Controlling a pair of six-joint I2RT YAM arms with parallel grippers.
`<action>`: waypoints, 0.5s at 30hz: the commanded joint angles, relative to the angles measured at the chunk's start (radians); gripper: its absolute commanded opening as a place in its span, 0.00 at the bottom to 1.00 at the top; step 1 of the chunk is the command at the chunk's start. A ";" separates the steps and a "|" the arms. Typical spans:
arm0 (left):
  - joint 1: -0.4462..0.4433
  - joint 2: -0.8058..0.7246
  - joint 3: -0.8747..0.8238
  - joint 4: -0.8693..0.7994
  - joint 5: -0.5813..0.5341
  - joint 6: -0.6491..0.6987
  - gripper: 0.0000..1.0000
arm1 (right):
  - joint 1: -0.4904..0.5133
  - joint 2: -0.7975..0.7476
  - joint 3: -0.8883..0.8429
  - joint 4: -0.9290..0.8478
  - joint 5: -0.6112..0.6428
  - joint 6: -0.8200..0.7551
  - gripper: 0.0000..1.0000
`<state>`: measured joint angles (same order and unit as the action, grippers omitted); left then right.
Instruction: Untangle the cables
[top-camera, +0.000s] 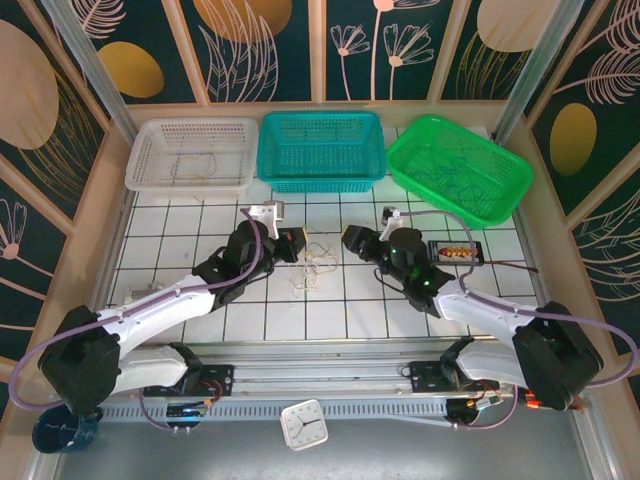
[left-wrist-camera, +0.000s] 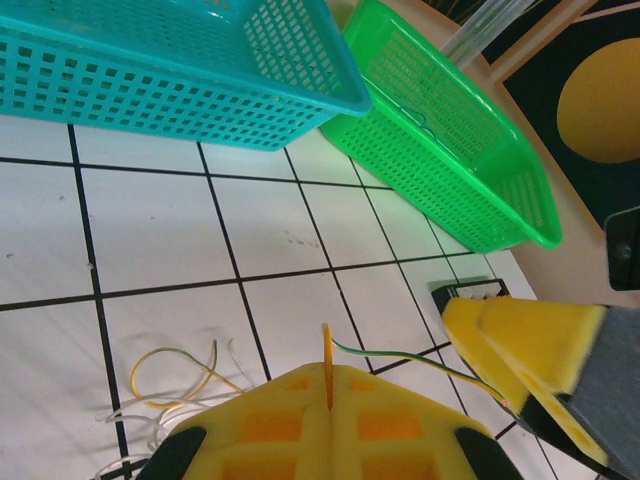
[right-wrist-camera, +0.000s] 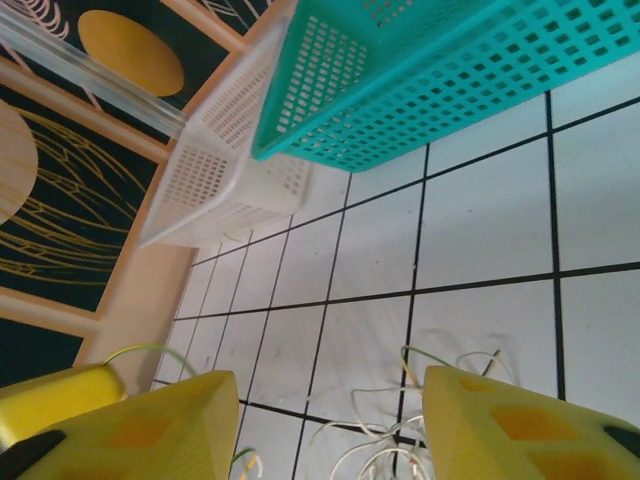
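We see the small tangle of thin tan-yellow and whitish cables (top-camera: 312, 262) on the white gridded table (top-camera: 200, 225), in front of the teal plastic mesh basket (top-camera: 321, 150). Our left jaws clamp one yellow-green strand (left-wrist-camera: 400, 355); our right jaws stand apart. Pulling before the right pins the rest may tighten the knot or drag it.

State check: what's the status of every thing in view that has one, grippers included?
cables: tangled on the table, one yellow-green strand pinched.
left gripper: shut on that strand.
right gripper: open, holding nothing.
white basket: upright, seems to hold thin wires.
teal basket: upright, looks empty.
green basket: upright, thin wires inside.
clock: lying face up.
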<state>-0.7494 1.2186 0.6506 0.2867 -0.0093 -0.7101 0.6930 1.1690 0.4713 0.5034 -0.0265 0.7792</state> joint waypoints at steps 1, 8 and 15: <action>-0.007 0.010 -0.006 0.059 -0.010 -0.013 0.00 | 0.033 -0.015 0.053 -0.050 0.016 -0.035 0.53; -0.006 0.019 -0.003 0.063 0.001 -0.014 0.00 | 0.088 0.038 0.133 -0.038 0.028 -0.053 0.55; -0.006 0.018 -0.004 0.067 0.009 -0.015 0.00 | 0.103 0.117 0.187 -0.016 0.017 -0.052 0.55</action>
<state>-0.7494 1.2335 0.6502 0.3107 -0.0090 -0.7124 0.7845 1.2564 0.6193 0.4664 -0.0261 0.7418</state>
